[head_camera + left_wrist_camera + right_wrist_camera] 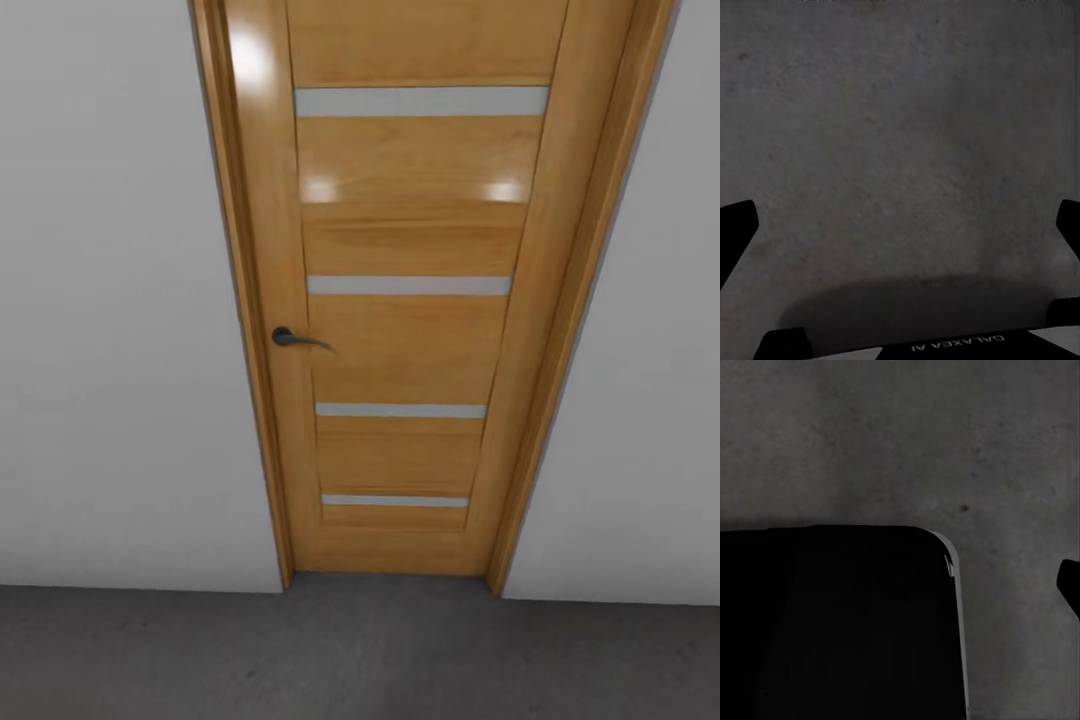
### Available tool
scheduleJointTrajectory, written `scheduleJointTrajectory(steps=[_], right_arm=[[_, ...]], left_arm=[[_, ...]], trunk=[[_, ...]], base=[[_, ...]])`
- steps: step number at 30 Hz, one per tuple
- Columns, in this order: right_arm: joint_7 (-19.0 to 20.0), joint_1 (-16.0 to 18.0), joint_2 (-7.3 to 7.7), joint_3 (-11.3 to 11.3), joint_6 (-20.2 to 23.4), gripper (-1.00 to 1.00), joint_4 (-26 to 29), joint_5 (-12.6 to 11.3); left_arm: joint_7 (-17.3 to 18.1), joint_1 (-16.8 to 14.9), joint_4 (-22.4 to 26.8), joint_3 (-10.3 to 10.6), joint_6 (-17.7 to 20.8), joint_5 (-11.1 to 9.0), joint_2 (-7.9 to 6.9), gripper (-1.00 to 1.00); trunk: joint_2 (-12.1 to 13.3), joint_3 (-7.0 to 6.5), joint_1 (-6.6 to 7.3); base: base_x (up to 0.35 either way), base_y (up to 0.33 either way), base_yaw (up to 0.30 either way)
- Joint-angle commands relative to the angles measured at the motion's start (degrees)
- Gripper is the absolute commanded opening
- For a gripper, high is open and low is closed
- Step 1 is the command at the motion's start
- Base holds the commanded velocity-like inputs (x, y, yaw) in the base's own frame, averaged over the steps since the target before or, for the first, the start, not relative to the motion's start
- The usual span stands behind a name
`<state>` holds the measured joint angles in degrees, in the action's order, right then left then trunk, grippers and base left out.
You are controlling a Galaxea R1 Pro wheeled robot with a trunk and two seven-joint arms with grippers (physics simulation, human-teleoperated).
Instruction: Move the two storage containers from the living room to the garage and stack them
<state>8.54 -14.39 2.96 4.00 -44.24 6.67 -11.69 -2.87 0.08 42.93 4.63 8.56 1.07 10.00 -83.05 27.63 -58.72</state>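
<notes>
1. A closed wooden door (pixel 405 300) with four narrow frosted strips and a dark lever handle (pixel 296 339) is faced in the head view, set in a white wall (pixel 110 350). Dark grey concrete floor (pixel 360 655) runs along its foot, so the robot is judged to be on its way, at a doorway on the garage side.
2. The two storage containers are not seen in these frames; where they are cannot be told.
3. In the left wrist view, two dark fingers (pixel 736 225) stand at opposite edges, wide apart, with bare concrete floor between them; the left gripper (pixel 904 232) is spread and holds nothing.
4. In the right wrist view, one dark fingertip (pixel 1069 585) is seen at the edge, beside a large black rounded-corner body (pixel 840 622), probably part of the robot. Whether the right fingers are spread or together cannot be told.
5. As a judgement from the task wording: open-top bins with shallow flared walls are expected to be light and stiff, with smooth walls that may slip; a hold on the rim of a long wall, or one rim per arm, is advised.
6. Their contents cannot be judged here.
</notes>
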Motion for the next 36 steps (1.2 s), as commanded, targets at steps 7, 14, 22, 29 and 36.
scheduleJointTrajectory(steps=[7, 14, 22, 29, 36], right_arm=[[0.21, -0.03, 0.03, 0.39, -0.05, 1.0, 0.09, -0.66], [0.1, -0.03, 0.04, 0.39, -0.05, 1.0, 0.09, -0.64], [0.29, -0.03, 0.03, 0.4, -0.05, 1.0, 0.09, -0.57], [0.36, -0.03, 0.07, 0.48, -0.06, 1.0, 0.09, -0.46], [0.34, -0.03, 0.1, 0.4, -0.05, 1.0, 0.16, -0.35]], left_arm=[[-0.24, 0.02, 0.13, 0.11, 0.35, 0.07, 0.0, 1.0], [-0.19, 0.03, 0.13, 0.11, 0.42, 0.07, 0.0, 1.0], [-0.2, 0.01, 0.13, 0.11, 0.32, 0.07, 0.0, 1.0], [-0.14, 0.01, 0.13, 0.11, 0.37, 0.07, 0.0, 1.0], [-0.13, 0.01, 0.21, 0.16, 0.46, 0.05, 0.0, 1.0]], trunk=[[-0.03, 0.05, -0.01], [-0.03, 0.05, -0.01], [-0.03, 0.05, -0.01], [-0.03, 0.05, -0.01], [-0.03, 0.05, -0.01]], base=[[0.046, 0.0, 0.0], [0.25, 0.074, 0.0], [0.054, 0.009, 0.0], [0.008, 0.0, 0.0], [0.225, 0.0, 0.0]])
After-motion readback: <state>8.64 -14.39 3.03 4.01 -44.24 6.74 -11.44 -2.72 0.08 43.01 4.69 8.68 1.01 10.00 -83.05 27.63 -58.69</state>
